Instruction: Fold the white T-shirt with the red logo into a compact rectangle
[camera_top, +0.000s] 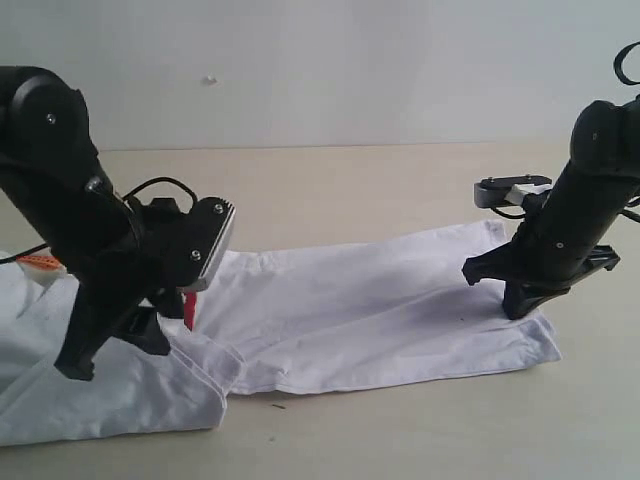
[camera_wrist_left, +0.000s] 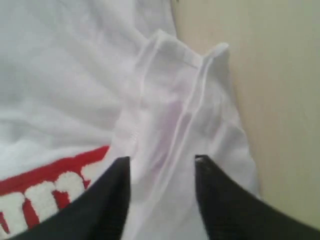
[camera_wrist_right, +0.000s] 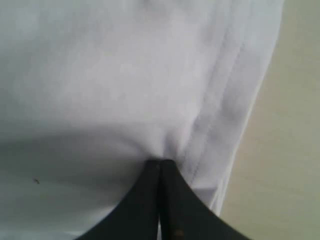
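The red logo (camera_top: 189, 311) is mostly hidden behind the left arm (camera_top: 60, 190), only a sliver showing beside it; in the left wrist view its blurred letters run off the picture's edge. Beyond that arm, the white T-shirt (camera_top: 380, 300) is cut off by the frame.

Bare table (camera_top: 400, 180) behind the white T-shirt (camera_top: 380, 310) offers free passage.

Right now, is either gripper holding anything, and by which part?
The right gripper is shut, pinching the white T-shirt beside its stitched hem edge. The left gripper stands open astride a fold, gripping nothing.
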